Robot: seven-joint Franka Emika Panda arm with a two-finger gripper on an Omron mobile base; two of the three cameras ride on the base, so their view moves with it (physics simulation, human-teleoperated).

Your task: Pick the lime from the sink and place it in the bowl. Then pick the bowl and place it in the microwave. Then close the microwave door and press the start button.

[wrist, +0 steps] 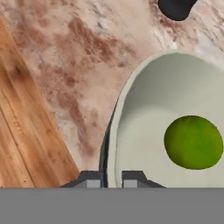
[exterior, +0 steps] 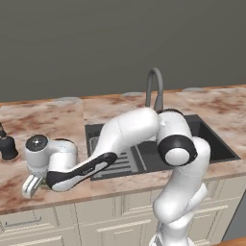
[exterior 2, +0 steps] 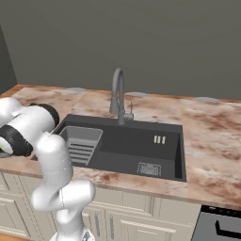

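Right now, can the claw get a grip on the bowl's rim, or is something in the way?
Probably yes. In the hand view the claw sits right at the bowl rim, one fingertip on each side of the wall, nothing between. The lime lies inside, apart from the fingertips.

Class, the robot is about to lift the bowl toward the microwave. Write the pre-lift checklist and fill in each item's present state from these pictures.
1. Lime inside the bowl: ok, it rests on the pale inside.
2. Sink holds no lime: ok, the basin shows just the drain tray.
3. Gripper lined up on the bowl's rim: ok, one fingertip sits on each side of the wall in the hand view.
4. Fingers clamped on the rim: cannot tell, any contact is hidden at the picture's bottom edge.
5. Bowl fully on the counter: cannot tell, it sits near the front edge.
6. Microwave door open: cannot tell from these pictures.
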